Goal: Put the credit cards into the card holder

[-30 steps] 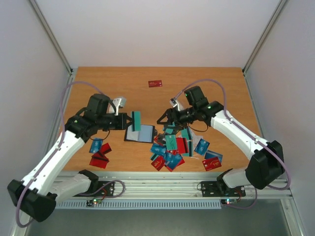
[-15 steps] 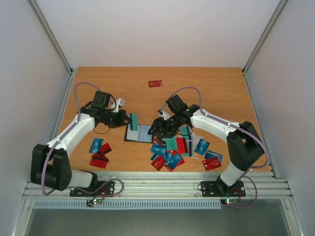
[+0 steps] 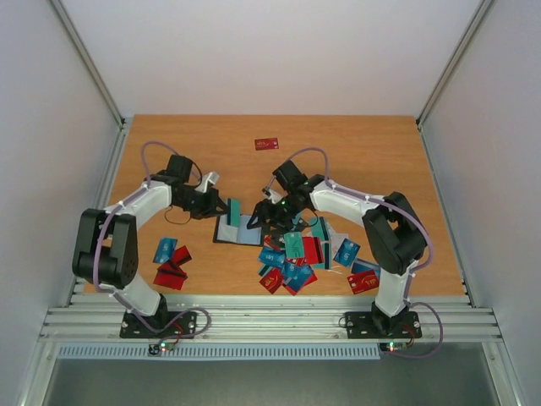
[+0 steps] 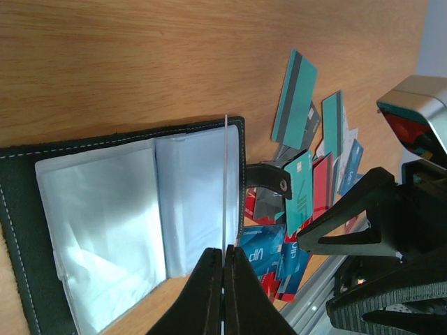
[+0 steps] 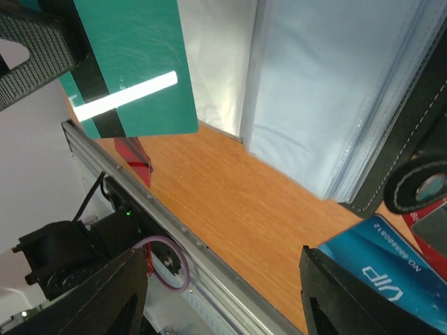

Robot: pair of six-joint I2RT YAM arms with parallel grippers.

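Note:
The black card holder (image 3: 228,234) lies open on the table, its clear sleeves (image 4: 112,209) facing up and its snap tab (image 4: 269,178) toward the card pile. My left gripper (image 3: 224,208) is shut on a teal credit card (image 3: 234,211) with a black stripe (image 5: 133,70), held on edge over the holder; the left wrist view shows it as a thin line (image 4: 225,188) above the right sleeve. My right gripper (image 3: 259,222) stands open and empty at the holder's right edge, its fingers (image 5: 363,293) spread over the right sleeve. Several credit cards (image 3: 296,254) are heaped right of the holder.
A lone red card (image 3: 267,144) lies far back at the centre. A few blue and red cards (image 3: 169,264) sit near the front left. The aluminium rail (image 3: 270,317) runs along the table's near edge.
Both arms have drawn in toward the holder. The left gripper brought the teal card lower over the sleeves, and the right gripper moved left to the holder's right edge.

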